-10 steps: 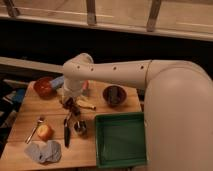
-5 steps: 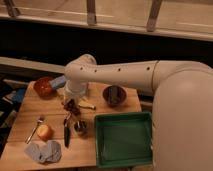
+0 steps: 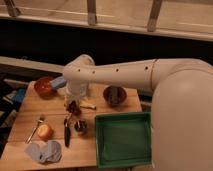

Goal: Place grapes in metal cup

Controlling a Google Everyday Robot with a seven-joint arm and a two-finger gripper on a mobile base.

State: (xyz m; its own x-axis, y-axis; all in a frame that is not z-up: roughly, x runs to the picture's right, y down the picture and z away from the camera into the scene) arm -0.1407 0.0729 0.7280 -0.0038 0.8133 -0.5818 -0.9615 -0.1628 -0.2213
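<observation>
My gripper [image 3: 75,102] hangs from the white arm over the middle of the wooden table [image 3: 22,117], pointing down. It is shut on the grapes [image 3: 74,107], a small dark purple-red bunch held well above the table top. The metal cup [image 3: 80,127], short and shiny with a dark inside, stands upright a little in front of and to the right of the grapes. The grapes are apart from the cup, behind its rim.
An orange-red bowl [image 3: 44,86] sits at the back left and a dark red bowl [image 3: 114,95] at the back right. A green tray [image 3: 122,140] fills the front right. An orange fruit [image 3: 45,132], a fork [image 3: 35,128], a black utensil [image 3: 66,134] and a grey cloth [image 3: 42,151] lie front left.
My gripper with the grapes has moved slightly forward and to the right, closer to the metal cup. Nothing else on the table has moved.
</observation>
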